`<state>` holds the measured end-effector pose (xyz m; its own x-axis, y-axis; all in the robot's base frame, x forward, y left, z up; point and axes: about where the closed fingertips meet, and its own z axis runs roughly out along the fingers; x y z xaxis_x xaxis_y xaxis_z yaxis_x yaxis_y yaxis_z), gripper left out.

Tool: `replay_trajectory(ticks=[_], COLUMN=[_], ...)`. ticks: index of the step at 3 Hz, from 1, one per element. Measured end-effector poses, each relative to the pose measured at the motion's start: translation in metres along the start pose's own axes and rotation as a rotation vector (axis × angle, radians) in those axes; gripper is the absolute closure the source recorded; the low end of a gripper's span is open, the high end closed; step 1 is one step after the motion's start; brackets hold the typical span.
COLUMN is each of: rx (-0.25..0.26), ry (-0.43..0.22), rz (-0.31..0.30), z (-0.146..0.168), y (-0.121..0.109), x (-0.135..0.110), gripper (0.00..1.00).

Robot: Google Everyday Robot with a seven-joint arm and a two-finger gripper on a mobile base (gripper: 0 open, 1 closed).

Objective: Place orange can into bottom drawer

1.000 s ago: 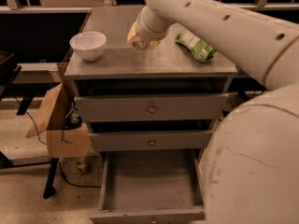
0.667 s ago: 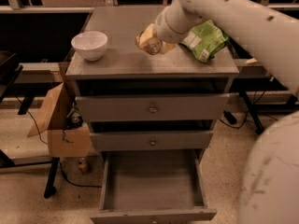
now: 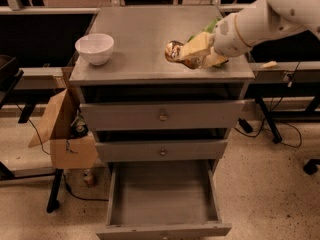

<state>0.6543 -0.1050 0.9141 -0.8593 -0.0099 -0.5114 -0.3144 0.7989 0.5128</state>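
Plainly the tool (image 3: 194, 54) sits over the right part of the table (image 3: 135, 39), toward its near edge, with its pale yellowish fingers (image 3: 196, 45) closed on the orange can (image 3: 174, 50). The can is gripped on its side, shiny end pointing left, which suits carrying it out past the near edge and down. The white arm (image 3: 265, 16) reaches in from the upper right, so the tool comes at the can from the right and leaves its left end bare. Below, the bottom drawer (image 3: 165, 199) is pulled well out toward the near side with nothing seen in it, evidently opened to receive the can, while the two upper drawers (image 3: 162, 115) are pushed in, so nothing overhangs the way down. A white bowl (image 3: 95, 48) stands well apart at the table's left, out of the way. Much is hard to read: the fingers cover most of the can's body, and I cannot tell whether the can is lifted off the table or touching it. The green snack bag (image 3: 212, 25) shows only as a sliver behind the tool. The arm's upper part is cut off by the picture's edge, as is the drawer's front, and an open cardboard box (image 3: 60, 129) leans to the left of the cabinet.
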Motion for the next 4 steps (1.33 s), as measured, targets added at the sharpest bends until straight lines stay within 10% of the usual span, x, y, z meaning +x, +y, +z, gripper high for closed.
replay_trajectory(ticks=[4], rx=[-0.097], ry=[-0.043], rz=[-0.077], z=[0.001], y=[0.012], x=[0.018], gripper=[1.00])
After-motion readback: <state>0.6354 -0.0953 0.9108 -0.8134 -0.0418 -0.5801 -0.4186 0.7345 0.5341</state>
